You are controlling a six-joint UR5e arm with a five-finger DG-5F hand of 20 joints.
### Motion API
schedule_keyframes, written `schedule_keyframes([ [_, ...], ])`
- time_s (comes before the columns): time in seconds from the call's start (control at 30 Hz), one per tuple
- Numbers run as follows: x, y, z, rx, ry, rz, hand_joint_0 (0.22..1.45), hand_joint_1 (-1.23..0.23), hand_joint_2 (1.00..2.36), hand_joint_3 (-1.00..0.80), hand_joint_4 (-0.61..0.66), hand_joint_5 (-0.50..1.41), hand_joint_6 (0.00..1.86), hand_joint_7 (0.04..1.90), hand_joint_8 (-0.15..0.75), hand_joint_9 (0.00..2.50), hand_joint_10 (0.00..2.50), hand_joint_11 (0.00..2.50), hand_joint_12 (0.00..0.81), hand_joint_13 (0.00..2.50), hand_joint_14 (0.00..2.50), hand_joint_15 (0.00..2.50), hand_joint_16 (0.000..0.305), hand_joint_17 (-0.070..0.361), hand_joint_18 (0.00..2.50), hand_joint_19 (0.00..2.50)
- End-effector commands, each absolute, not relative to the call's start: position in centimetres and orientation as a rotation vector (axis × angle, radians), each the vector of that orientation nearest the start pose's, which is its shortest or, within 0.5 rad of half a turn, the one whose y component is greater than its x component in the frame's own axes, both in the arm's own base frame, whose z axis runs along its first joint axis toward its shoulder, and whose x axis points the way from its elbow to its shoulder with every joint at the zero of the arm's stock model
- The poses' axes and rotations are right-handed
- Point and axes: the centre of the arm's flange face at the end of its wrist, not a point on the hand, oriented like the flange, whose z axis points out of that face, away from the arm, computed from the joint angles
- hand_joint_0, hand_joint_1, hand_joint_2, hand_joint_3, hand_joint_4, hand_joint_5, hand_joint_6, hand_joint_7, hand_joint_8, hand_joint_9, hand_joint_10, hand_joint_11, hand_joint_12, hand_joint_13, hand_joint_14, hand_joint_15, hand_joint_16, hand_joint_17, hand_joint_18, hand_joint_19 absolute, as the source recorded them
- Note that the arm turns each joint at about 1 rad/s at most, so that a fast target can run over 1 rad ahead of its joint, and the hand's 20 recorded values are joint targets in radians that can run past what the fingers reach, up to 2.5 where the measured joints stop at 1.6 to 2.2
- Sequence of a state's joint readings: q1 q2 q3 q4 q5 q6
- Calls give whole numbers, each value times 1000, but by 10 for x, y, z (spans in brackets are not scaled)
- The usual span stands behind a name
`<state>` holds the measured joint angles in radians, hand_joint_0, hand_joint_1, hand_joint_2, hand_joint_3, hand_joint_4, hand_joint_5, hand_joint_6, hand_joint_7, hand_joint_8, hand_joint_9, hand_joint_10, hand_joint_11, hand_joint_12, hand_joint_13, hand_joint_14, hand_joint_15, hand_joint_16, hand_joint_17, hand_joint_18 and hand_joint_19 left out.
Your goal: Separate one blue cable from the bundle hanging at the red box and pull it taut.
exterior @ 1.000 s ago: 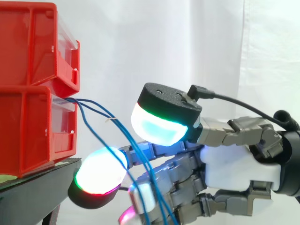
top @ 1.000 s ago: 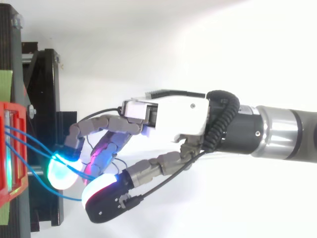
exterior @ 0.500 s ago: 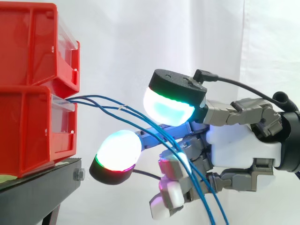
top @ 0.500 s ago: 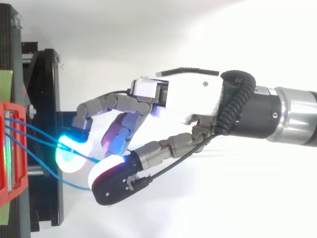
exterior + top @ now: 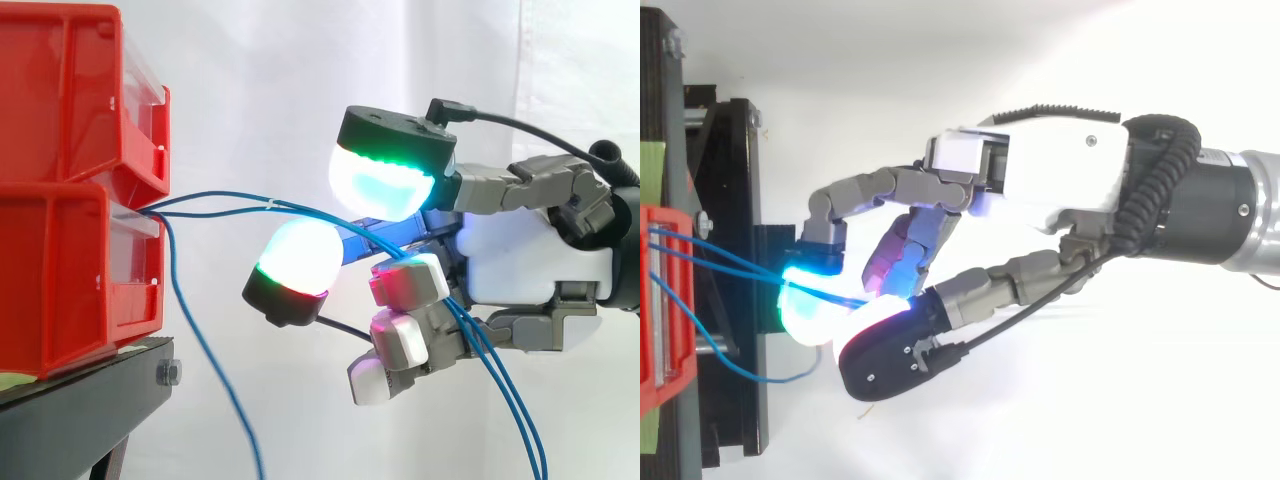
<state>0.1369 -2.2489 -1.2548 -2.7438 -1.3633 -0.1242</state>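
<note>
Hand: my hand [image 5: 520,270] sat right of centre in the side view, fingers curled, with its two foremost pads [image 5: 385,185] apart and blue cable held by the fingers behind them. It was gripping, not empty.
Catch: two blue cables [image 5: 285,207] ran together through those fingers, not one. Past the palm their free ends dropped out of the lower right of the frame.
Tie: a small pale mark sat on the pair just left of the pads. I could not tell whether it bound them.
Tension: the pair ran nearly level from box to pads with only a slight bow. I judged them close to taut.
Loose strand: a third blue cable [image 5: 200,340] left the same opening and hung slack towards the bottom centre, apart from the hand. In the top view it curled at lower left [image 5: 750,378].
Red box: the lower bin [image 5: 70,280], left edge of frame, was where all three strands emerged, at its upper right corner.
Upper bin: a second red bin [image 5: 60,100] was stacked on it, upper left.
Stand: a black stand [image 5: 80,410] carried both bins, lower left.
Backdrop: white curtain [image 5: 260,80].
Risk, count: pulling from here would tighten two strands, so the separation would fail unless one was shed.
Risk, slip: the thin cable could slide out between the curled fingers under load.
Risk, box: a hard pull might drag the lower bin forward off the stand.
</note>
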Motion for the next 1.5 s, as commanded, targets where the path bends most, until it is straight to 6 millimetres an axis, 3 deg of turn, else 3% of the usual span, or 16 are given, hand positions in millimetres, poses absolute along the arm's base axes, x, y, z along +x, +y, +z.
schedule_keyframes([
  [0.0, 748, -52, 259, 1137, 1187, 1085, 700, -641, 1014, -272, 186, -101, 501, 1222, 346, 1265, 18, 960, 345, 1162, 21, 636, 27, 62, 780, 420],
  [0.23, 748, -55, 259, 1140, 1184, 1085, 683, -661, 1012, -330, 183, -113, 566, 1170, 347, 1269, 16, 986, 344, 1163, 21, 643, 28, 62, 782, 426],
  [0.37, 748, -57, 259, 1142, 1182, 1083, 634, -493, 1003, -459, 187, -94, 560, 1202, 351, 1284, 18, 985, 343, 1163, 21, 649, 28, 62, 778, 433],
  [0.5, 748, -57, 259, 1141, 1183, 1082, 659, -459, 1006, -416, 180, -82, 542, 1246, 354, 1324, 18, 994, 345, 1176, 23, 650, 28, 62, 781, 441],
  [0.57, 748, -57, 258, 1142, 1183, 1080, 687, -517, 1014, -246, 182, -80, 510, 1288, 351, 1325, 18, 1004, 350, 1185, 21, 647, 28, 64, 790, 445],
  [0.73, 748, -57, 258, 1143, 1179, 1078, 739, -695, 1005, -48, 190, -96, 535, 1225, 370, 1354, 16, 1054, 366, 1207, 20, 639, 32, 72, 809, 436],
  [0.97, 747, -59, 259, 1144, 1178, 1075, 739, -782, 1010, -107, 183, -161, 724, 921, 346, 1292, 13, 1173, 359, 1189, 21, 660, 31, 70, 808, 446],
  [1.07, 748, -60, 258, 1143, 1179, 1068, 663, -731, 1012, -316, 188, -171, 746, 894, 340, 1271, 13, 1220, 356, 1173, 23, 664, 29, 66, 807, 452],
  [1.13, 747, -63, 258, 1146, 1177, 1056, 617, -620, 1002, -471, 201, -174, 785, 840, 355, 1300, 13, 1225, 362, 1186, 23, 669, 29, 66, 805, 461],
  [1.27, 744, -70, 256, 1166, 1176, 1012, 608, -467, 1000, -500, 194, -145, 778, 900, 364, 1339, 14, 1211, 357, 1189, 24, 665, 29, 66, 808, 467],
  [1.47, 744, -73, 255, 1169, 1177, 1005, 647, -489, 1009, -365, 183, -144, 781, 920, 363, 1339, 16, 1201, 363, 1201, 22, 672, 30, 67, 818, 460],
])
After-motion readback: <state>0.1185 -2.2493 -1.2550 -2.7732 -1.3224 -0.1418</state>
